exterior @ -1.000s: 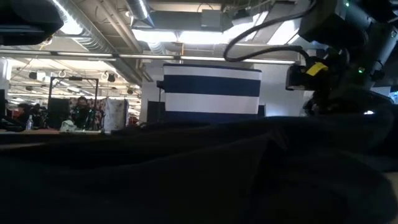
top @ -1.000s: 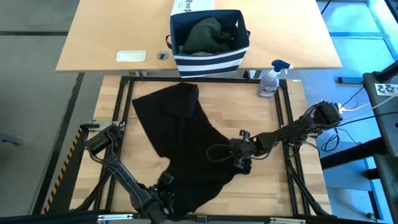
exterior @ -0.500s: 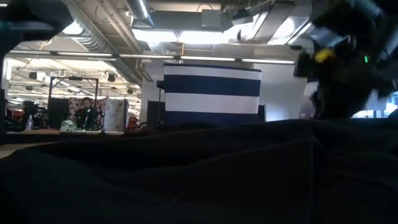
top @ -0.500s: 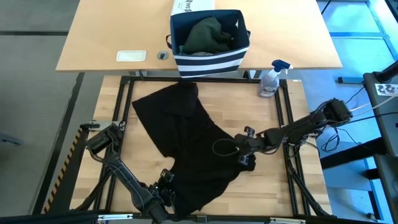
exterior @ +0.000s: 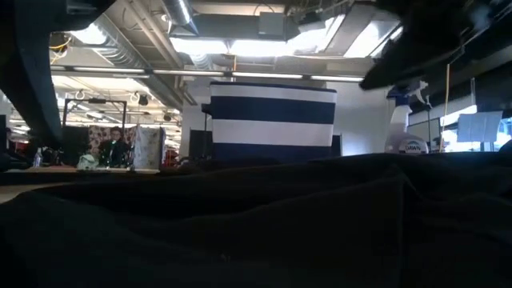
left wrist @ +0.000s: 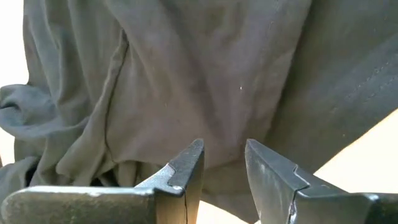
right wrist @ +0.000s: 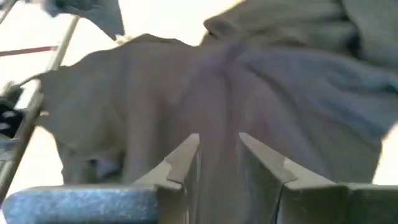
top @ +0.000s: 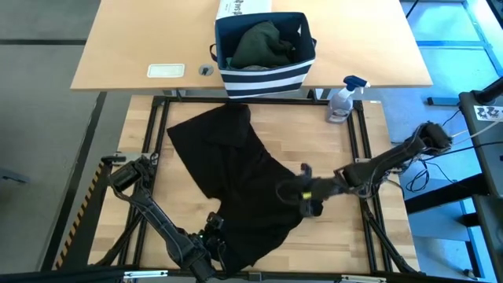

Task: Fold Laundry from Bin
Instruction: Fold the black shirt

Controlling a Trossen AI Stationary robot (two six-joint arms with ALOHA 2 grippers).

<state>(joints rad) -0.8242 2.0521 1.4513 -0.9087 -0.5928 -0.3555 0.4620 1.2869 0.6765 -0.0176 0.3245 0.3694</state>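
1. The black garment (top: 236,181) lies spread on the worktop (top: 330,149), in front of the bin (top: 266,77).
2. Left gripper (left wrist: 222,163): jaws part open above the garment, empty.
3. Right gripper (right wrist: 217,155): jaws part open above its right edge, empty.

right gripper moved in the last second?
Yes, a lot. In the high view the right gripper sits about where it was over the black garment's right edge, but it has risen.
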